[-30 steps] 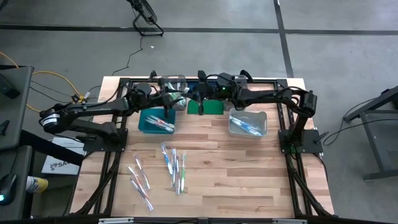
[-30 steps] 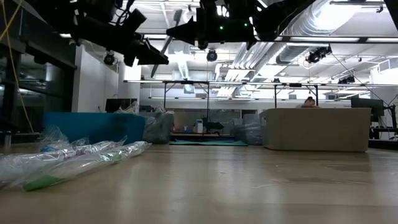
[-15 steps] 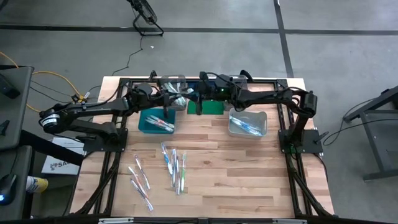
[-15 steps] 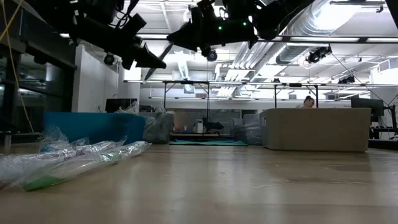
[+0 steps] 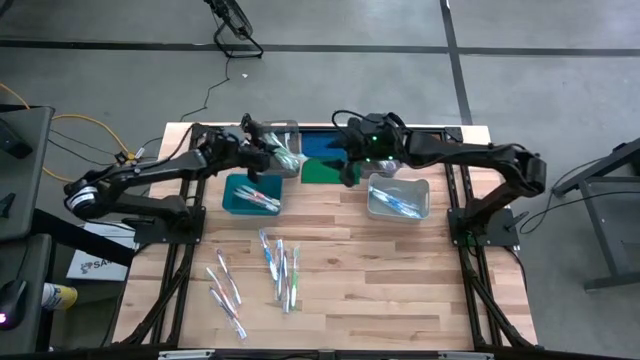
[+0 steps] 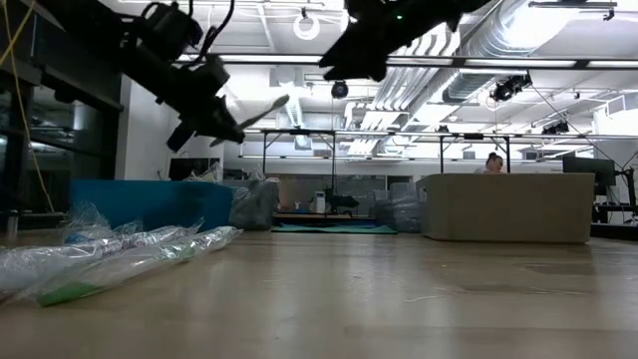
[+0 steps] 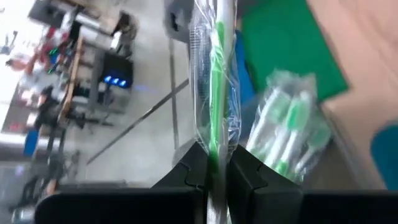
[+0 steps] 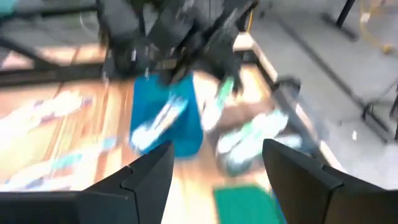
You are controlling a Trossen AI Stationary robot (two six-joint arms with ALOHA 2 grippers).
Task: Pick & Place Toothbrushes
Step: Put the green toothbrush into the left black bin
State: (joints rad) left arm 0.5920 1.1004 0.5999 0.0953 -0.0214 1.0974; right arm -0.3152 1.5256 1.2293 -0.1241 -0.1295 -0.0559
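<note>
Left tool (image 7: 214, 171) clamps a wrapped green toothbrush (image 7: 217, 74) above the desk's far edge. Right tool (image 8: 214, 165) stands wide open, holding nothing.

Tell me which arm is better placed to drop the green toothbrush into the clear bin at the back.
Left. Its gripper is clamped on the wrapped green toothbrush above that clear bin; the right gripper is open and holds nothing.
</note>
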